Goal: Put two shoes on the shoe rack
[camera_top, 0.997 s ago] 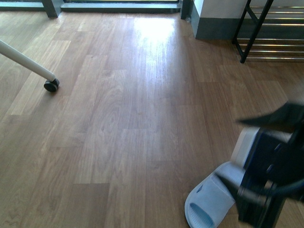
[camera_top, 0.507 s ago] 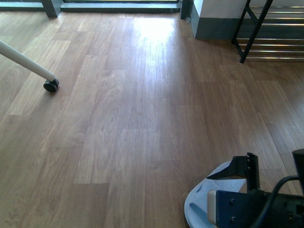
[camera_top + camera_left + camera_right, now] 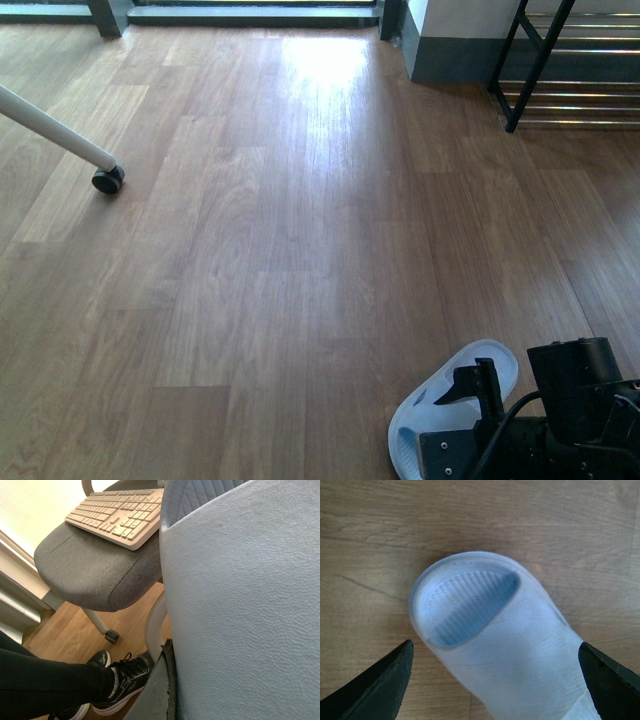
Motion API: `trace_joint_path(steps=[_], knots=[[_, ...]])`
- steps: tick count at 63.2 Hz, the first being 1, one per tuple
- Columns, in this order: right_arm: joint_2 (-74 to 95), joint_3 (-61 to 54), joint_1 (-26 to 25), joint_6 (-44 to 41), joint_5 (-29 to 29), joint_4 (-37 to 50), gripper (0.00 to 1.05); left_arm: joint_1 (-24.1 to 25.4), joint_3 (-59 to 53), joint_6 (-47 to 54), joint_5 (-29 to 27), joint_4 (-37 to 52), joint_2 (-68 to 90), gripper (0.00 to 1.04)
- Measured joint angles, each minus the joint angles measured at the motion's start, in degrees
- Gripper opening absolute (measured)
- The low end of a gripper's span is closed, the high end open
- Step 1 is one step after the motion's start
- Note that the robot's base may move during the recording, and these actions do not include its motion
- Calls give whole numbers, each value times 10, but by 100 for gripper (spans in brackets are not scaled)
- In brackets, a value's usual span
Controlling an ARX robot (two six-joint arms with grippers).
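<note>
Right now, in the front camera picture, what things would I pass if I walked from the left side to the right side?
white leg with a black wheel → light blue slipper → shoe rack

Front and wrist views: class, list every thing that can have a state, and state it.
Light blue foam slipper on floor: sole down, ungripped.
Second light blue foam slipper: lifted, in left gripper.
Right gripper: open, astride floor slipper.
Black metal shoe rack: no shoes on visible bars.
</note>
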Motion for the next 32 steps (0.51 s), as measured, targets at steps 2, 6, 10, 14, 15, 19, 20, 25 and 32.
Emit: trace_joint_path(steps=[2,6,10,14,15,19,20,25,32], knots=[[0,1,-3,-3,0,-4,95,0,0,0,0,0,0,2],[0,5,-9,-4,0,-10,96,0,0,0,0,0,0,2],[0,9,-17,-15,-1,-10,95,0,0,0,0,0,0,2],[0,14,-23,-20,0,-13,95,0,0,0,0,0,0,2],[0,16,-24,-21,0,-13,95,0,0,0,0,0,0,2],[0,29,-35,-28,4,-22,95,0,0,0,0,0,0,2],[0,32,-38,-28,5,-24,95,0,0,0,0,0,0,2],[0,50,-52,-28,12,-43,95,0,0,0,0,0,0,2],[1,63,-68,-31,20,-52,95,0,0,0,0,0,0,2]])
